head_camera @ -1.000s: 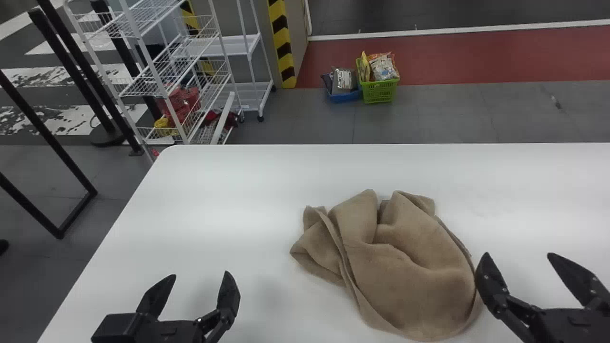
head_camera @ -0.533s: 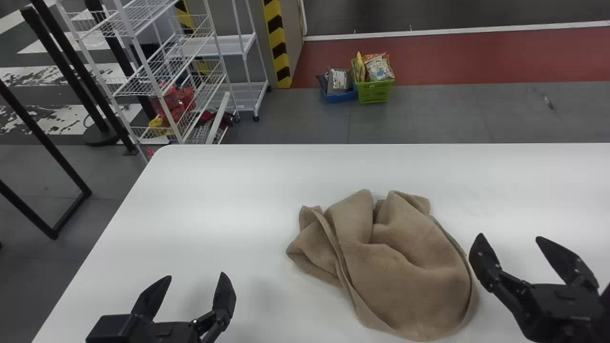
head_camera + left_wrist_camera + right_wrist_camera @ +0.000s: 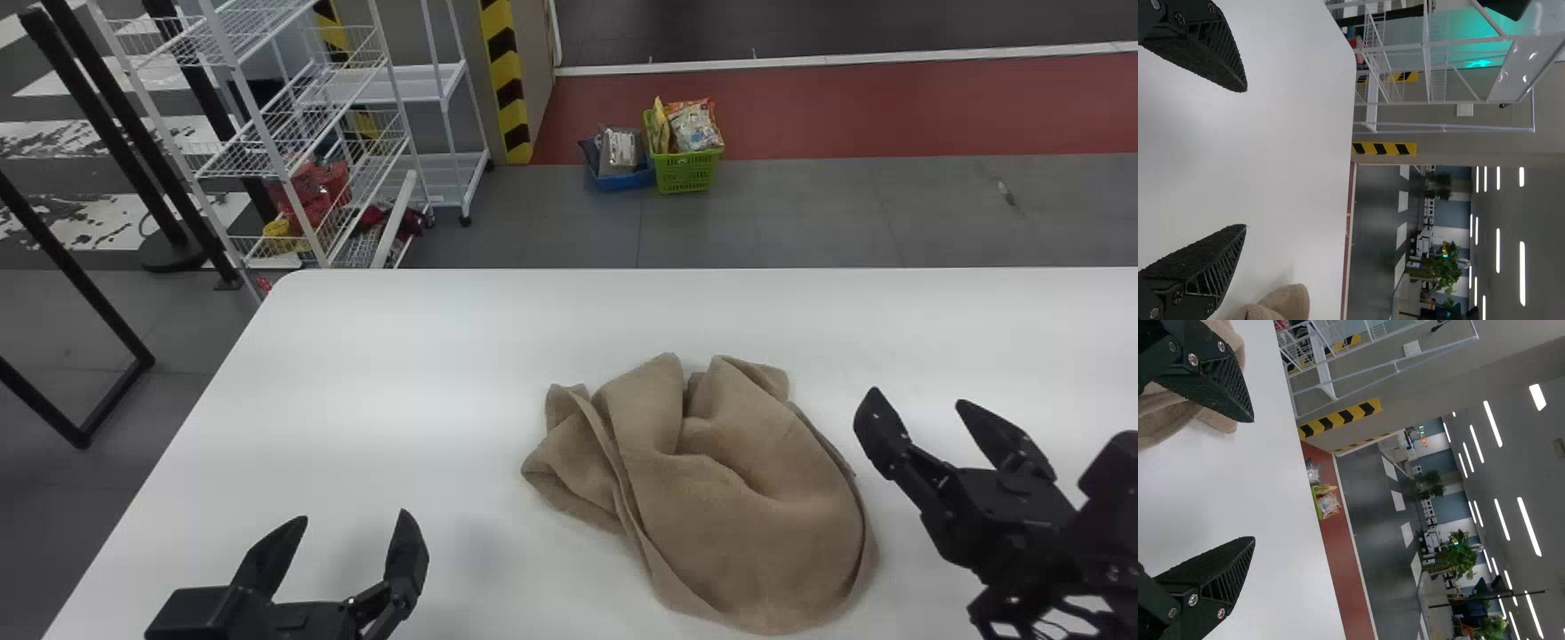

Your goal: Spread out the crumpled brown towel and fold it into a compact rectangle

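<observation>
Head view, with twelve o'clock at the tabletop's [image 3: 382,356] far edge: the left hand [image 3: 354,514] is at half past seven from the middle of the view, its two fingers spread wide with nothing between them. From it, the brown towel [image 3: 738,498] lies well apart at about three o'clock, crumpled on the tabletop. The towel's bunched folds rise toward its twelve, a corner pokes out toward nine, and its broad, rounded part swells toward five. A long edge runs over the cloth from about ten down to six.

Farthest right, the right hand [image 3: 917,396] sits near the towel, its fingers also well parted and holding nothing. From this hand, the towel lies at eight o'clock. In the right wrist view, one finger partly hides the cloth; the space between the fingers has tabletop and part of the towel behind it.
</observation>
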You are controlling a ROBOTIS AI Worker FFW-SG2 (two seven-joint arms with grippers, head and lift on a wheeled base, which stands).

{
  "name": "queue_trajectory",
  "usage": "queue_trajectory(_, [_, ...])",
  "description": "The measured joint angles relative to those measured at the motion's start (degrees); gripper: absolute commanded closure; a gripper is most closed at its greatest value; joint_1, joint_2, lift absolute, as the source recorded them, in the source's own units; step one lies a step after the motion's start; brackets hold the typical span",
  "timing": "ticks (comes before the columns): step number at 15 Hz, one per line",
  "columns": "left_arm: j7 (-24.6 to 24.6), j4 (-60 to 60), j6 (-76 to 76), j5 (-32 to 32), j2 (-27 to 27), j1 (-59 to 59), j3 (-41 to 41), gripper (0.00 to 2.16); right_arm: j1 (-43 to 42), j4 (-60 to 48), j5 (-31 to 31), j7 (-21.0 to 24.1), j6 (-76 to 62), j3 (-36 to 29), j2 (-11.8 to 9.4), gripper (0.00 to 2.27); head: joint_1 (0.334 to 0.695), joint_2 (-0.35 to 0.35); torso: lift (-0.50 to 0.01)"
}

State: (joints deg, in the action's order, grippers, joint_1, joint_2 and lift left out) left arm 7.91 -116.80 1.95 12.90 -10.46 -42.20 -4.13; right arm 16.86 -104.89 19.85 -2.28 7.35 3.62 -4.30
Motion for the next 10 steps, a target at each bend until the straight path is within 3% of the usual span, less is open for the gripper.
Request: queue_trajectory(10, [0.0,0.29,-0.69,0.18,-0.63,0.55,-0.19,0.08,-3.51,3.15,1.76,-0.82,6.38,5.3,-0.25,0.29,0.695,0.248,-0.127])
